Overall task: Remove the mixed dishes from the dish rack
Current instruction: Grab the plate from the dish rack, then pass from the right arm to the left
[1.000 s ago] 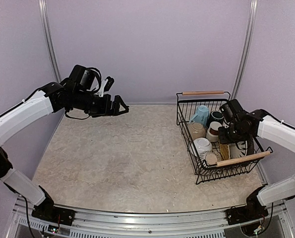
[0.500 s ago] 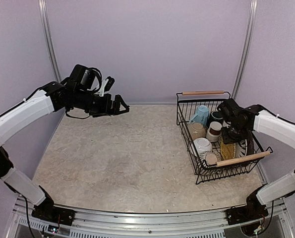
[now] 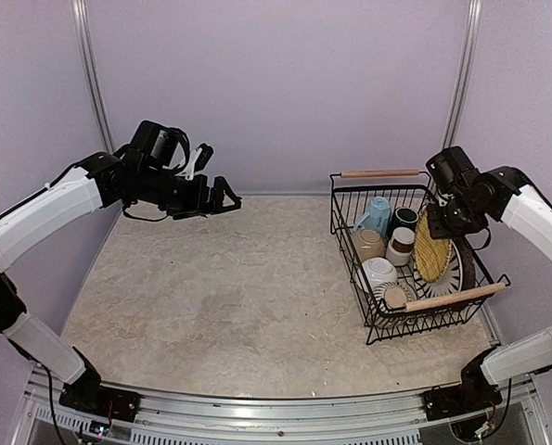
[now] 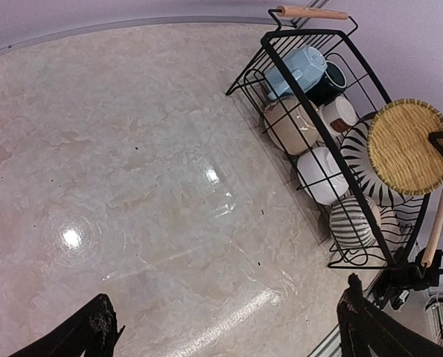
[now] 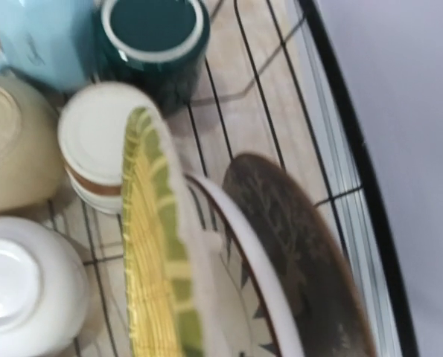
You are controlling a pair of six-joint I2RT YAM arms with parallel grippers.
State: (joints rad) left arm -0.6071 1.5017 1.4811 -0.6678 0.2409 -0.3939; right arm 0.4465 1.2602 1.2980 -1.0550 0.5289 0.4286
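The dish rack [image 3: 336,218] stands at the right, also in the left wrist view [image 4: 281,71]. My right gripper [image 3: 445,211] is shut on the rim of a yellow woven plate [image 3: 429,248] and holds it upright above the rack; its fingers are out of the right wrist view, where the woven plate [image 5: 150,245] fills the middle. Behind it stand the black-and-white striped plate [image 5: 236,253] and the dark deer-pattern plate [image 5: 295,245]. The light blue mug [image 3: 378,213], dark green mug [image 3: 405,219], brown-white cup [image 3: 402,243], a white bowl [image 3: 378,273] and the striped grey mug [image 3: 393,297] sit in the rack. My left gripper [image 3: 222,197] is open and empty, high at the far left.
A beige cup [image 3: 369,244] sits in the rack beside the brown-white cup. The rack has a wooden handle at the back [image 3: 379,173] and one at the front [image 3: 447,297]. Purple walls close the table on three sides. The marbled tabletop [image 3: 220,287] lies left of the rack.
My right gripper has risen and moved back with the yellow woven plate, lifting it out from among the plates. The left arm has barely moved.
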